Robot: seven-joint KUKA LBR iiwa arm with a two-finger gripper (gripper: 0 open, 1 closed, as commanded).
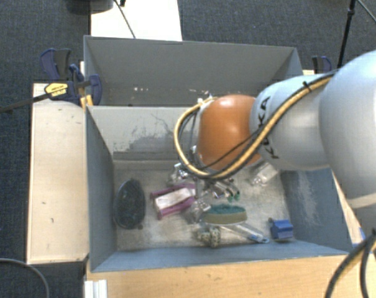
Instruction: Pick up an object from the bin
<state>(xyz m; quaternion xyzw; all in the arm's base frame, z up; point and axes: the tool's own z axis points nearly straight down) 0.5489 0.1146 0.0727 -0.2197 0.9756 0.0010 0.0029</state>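
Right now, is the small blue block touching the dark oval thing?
Apart: the camera view shows the blue block at right, the dark oval thing at left, a pink box between.

In the bin (pixel 100 166), an oval brush (pixel 129 203) lies at the left. A flat box (pixel 173 200) lies right of it, with the gripper (pixel 202 194) above its right end. An oval pad (pixel 224 215) sits right of the box, a pen (pixel 245 232) in front of it, and 1 small block (pixel 281 229) farther right.
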